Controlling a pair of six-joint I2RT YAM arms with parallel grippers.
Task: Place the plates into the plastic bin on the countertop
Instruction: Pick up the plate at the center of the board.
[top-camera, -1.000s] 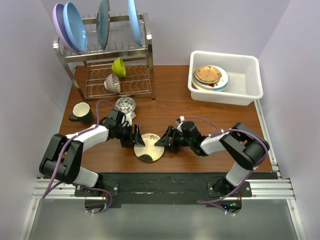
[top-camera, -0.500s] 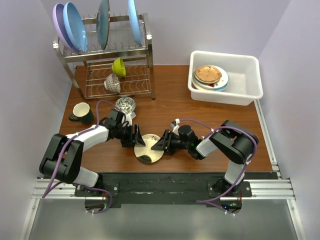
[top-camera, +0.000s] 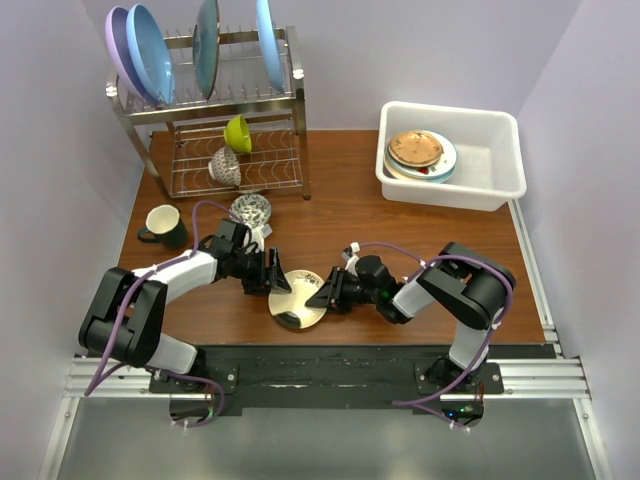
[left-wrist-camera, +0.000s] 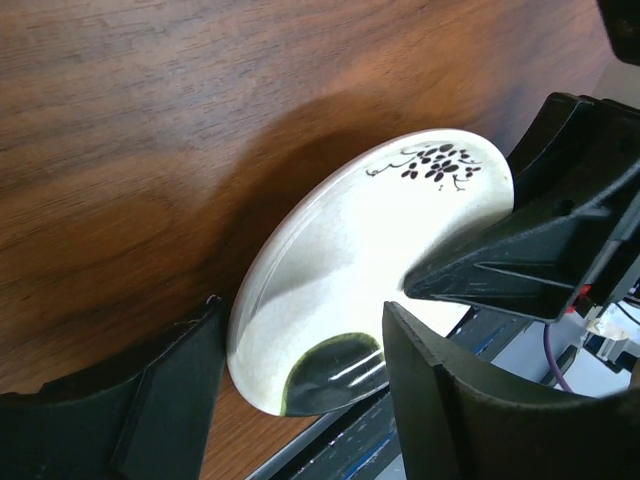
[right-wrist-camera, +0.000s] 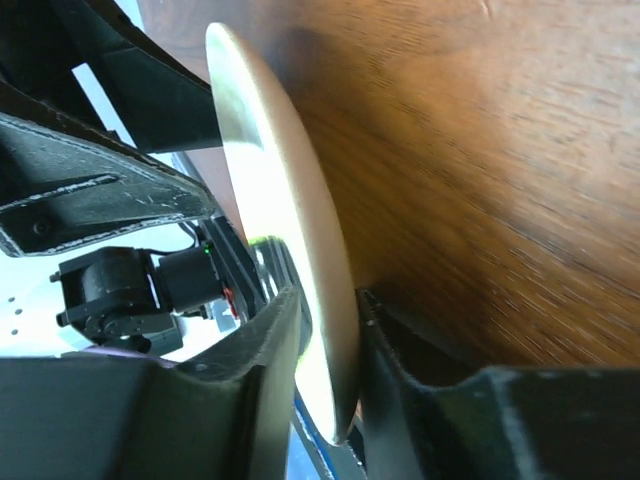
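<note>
Your white rectangular plastic bin, smooth-walled with rounded corners, sits at the far right of the reddish-brown wood-grain countertop. It holds a stack: a gold-tan round plate lying on a cream-and-teal plate. Near the front edge, a glossy cream round plate with a dark berry sprig stands tilted on the wood. Your right gripper pinches its thin rim. Your left gripper is spread, one finger on either side of the plate.
</note>
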